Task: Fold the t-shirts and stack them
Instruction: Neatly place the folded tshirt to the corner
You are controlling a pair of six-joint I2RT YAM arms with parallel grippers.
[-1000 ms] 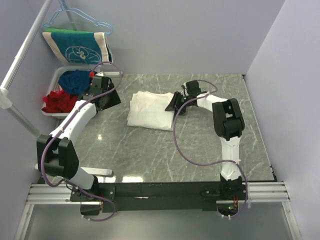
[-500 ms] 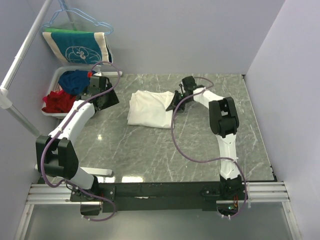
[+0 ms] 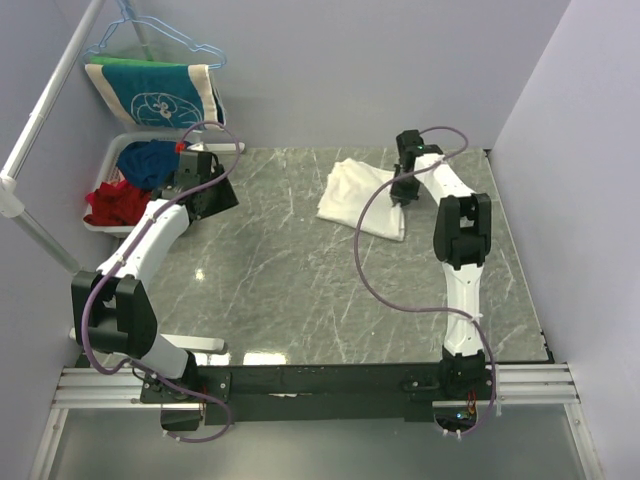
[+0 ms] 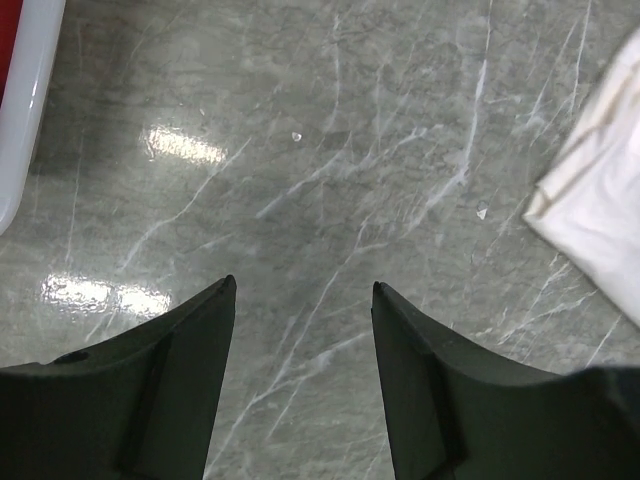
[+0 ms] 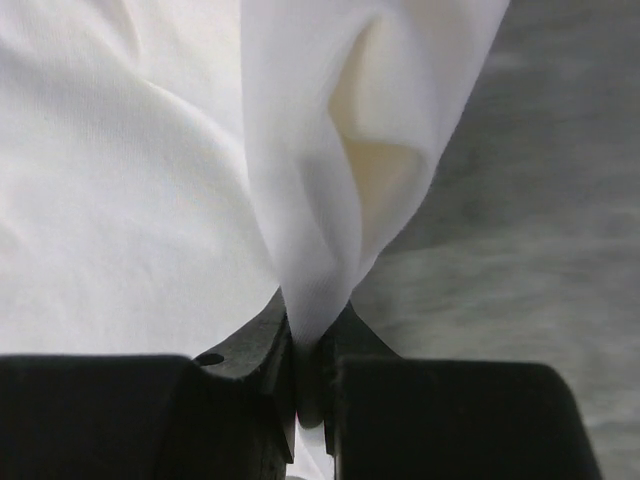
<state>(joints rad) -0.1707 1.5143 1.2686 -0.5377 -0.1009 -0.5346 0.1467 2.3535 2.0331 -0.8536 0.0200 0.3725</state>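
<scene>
The right gripper (image 5: 308, 345) has its fingers clamped on a raised pinch of the cream-white t-shirt (image 3: 358, 196). The shirt lies folded into a compact bundle on the far right part of the grey marbled worktop (image 3: 300, 290), with its right edge under that gripper. The step in hand looks like shifting the folded shirt to where the stack will sit, and that is best done low and slow: hold the pinched edge close to the worktop so the layers beneath slide together rather than peel open, and let go only once the bundle lies flat and square. The left gripper (image 4: 300, 300), fingers apart and holding nothing, hovers over bare worktop at the far left, near a white basket (image 3: 112, 158) of red and blue garments; it could come across to pin the loose edge. The shirt shows only plain, softly creased cloth, with no print visible.
</scene>
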